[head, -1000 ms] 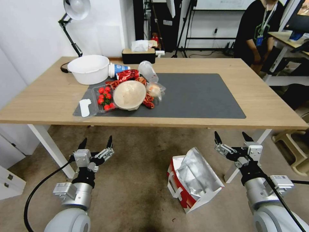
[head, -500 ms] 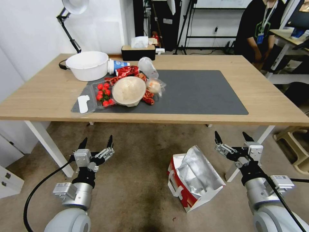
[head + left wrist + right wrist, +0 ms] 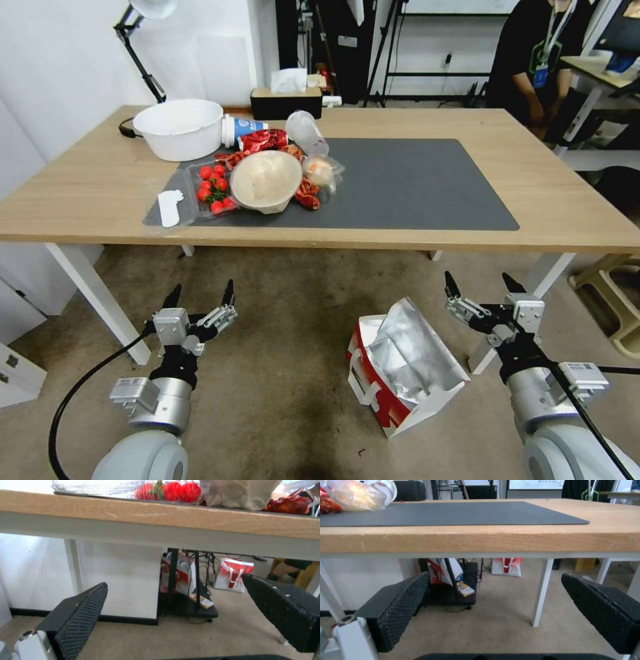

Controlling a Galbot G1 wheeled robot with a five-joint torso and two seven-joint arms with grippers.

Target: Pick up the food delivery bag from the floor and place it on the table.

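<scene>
The table, light wood on white legs with a dark grey mat, spans the far side of the scene; its left half carries a white basin, a paper bowl, a tray of cherry tomatoes and red wrappers, while the mat's right half lies bare. Below it, on the brownish carpet floor, the food delivery bag stands upright, its foil-lined mouth facing up, its white strap handle on the red side facing the left. Its long axis seems to run from near-right to far-left. The right gripper hovers just beside the bag's upper right corner, fingers spread apart and pointing at the table edge. The left gripper hangs well apart from the bag, likewise spread. The right arm is clearly nearer; the bag lies below it and toward the robot's left.
</scene>
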